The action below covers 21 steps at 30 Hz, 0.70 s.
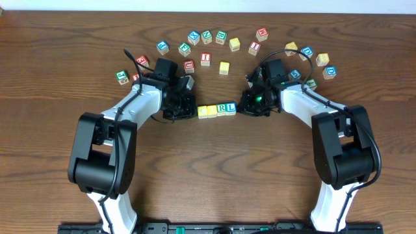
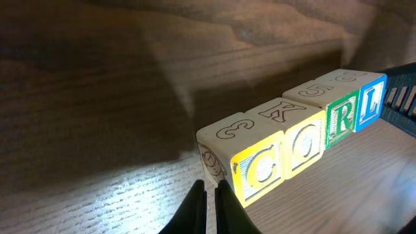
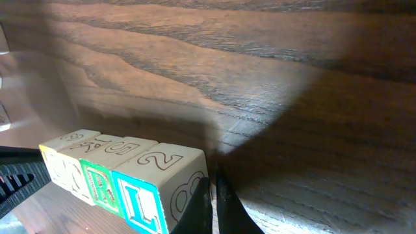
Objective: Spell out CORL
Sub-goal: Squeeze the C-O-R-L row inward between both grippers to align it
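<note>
I have the four blocks (image 1: 217,109) in a touching row mid-counter (image 1: 208,175), reading C, O, R, L. The left end effector (image 2: 209,190) is pressed together and empty just beside the C block (image 2: 260,172), and the right end effector (image 3: 212,187) is likewise closed on nothing next to the L block (image 3: 140,198). They look like small painted wooden cubes (light, rigid, probably a bit slick on this grain), so I'd expect a careless nudge at either end to skew the whole row. To straighten one, I'd take it across two opposite flat faces, never a corner.
</note>
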Tool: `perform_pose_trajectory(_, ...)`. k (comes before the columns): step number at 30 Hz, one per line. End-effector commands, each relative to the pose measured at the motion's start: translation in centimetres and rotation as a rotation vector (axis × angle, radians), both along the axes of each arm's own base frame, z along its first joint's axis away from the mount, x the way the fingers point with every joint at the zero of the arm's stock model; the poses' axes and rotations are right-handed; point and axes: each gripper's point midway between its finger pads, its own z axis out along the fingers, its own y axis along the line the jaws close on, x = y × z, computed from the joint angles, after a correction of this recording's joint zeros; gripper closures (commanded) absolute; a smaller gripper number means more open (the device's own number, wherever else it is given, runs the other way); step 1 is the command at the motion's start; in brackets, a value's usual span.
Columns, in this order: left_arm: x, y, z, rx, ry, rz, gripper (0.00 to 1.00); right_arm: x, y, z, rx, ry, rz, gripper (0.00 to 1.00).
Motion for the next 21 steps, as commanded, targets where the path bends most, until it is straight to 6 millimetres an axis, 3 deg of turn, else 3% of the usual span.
perform_pose_trajectory(1, -0.29, 0.15, -0.85, 0.006, 0.015, -0.003, 0.93, -0.32, 0.51, 0.76, 0.011, -0.021, 0.03, 0.99)
perform_pose_trajectory(21, 0.26, 0.01, -0.71, 0.0, -0.01, -0.003, 0.93, -0.94, 0.41, 0.55, 0.004, 0.013, 0.022, 0.99)
